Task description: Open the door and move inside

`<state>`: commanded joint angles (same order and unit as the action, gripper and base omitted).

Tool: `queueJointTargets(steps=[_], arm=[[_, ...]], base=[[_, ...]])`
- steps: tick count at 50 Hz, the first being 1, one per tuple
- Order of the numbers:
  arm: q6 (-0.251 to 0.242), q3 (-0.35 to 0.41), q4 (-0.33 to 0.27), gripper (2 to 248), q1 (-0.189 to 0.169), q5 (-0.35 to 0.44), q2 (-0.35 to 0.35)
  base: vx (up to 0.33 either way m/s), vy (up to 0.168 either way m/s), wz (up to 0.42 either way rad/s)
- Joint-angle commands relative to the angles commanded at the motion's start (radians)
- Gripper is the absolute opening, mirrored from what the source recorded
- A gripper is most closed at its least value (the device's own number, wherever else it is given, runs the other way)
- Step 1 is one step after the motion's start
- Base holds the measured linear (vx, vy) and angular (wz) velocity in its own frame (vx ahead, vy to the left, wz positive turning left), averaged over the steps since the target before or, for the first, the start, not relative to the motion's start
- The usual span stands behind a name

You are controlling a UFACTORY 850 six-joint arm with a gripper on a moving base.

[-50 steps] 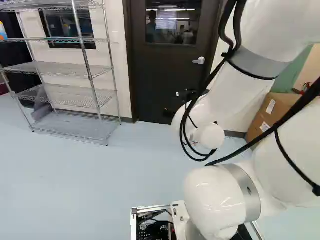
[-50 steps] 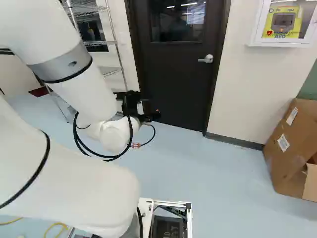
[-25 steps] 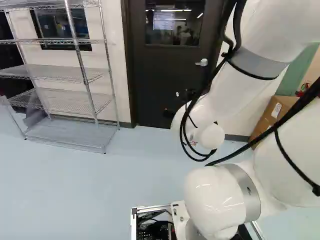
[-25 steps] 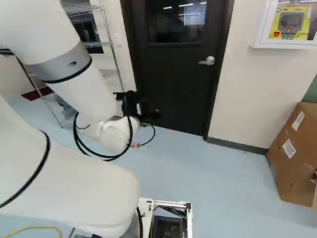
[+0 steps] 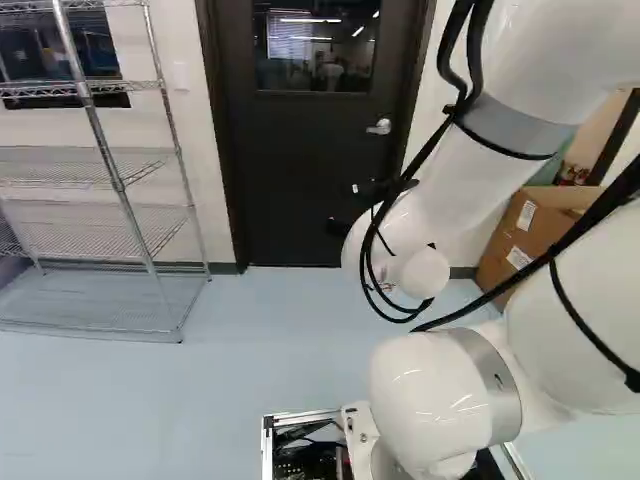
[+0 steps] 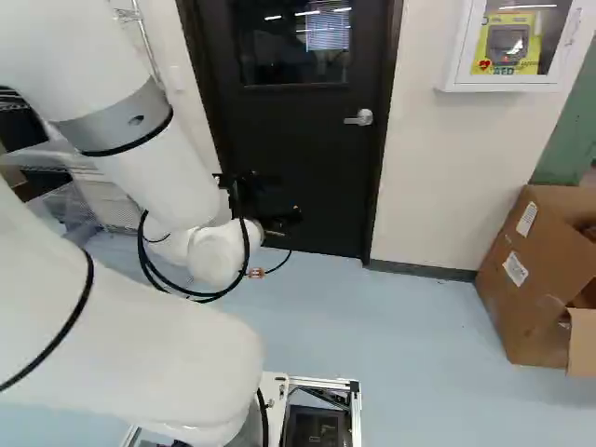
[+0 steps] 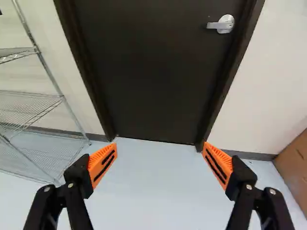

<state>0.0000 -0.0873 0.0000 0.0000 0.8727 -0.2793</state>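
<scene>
Standing closed in its frame, the dark brown door with a glass window [image 5: 300, 170] is seen ahead of the black two-fingered gripper [image 6: 270, 203]. A silver lever handle [image 7: 221, 24] is mounted near the door's right edge in both base views. In the wrist view, the gripper [image 7: 160, 144] is shown released, its orange ribbed pads [image 7: 103, 163] spread well apart. Left of the door, a silver wire shelving unit [image 5: 118, 185] is placed; right of it, a white wall cabinet [image 6: 453, 70] is mounted and an open brown cardboard box [image 6: 521, 289] is set on the pale blue floor [image 6: 419, 372].
</scene>
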Motion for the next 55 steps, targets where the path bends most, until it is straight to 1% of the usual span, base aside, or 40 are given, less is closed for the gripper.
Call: queueJointTargets(steps=[24, 55], arm=[[0.0, 0.0, 0.0, 247, 0.0, 0.0, 0.0], [0.0, 0.0, 0.0, 247, 0.0, 0.0, 0.0]], base=[[0.194, 0.026, -0.312], [0.193, 0.063, -0.311]])
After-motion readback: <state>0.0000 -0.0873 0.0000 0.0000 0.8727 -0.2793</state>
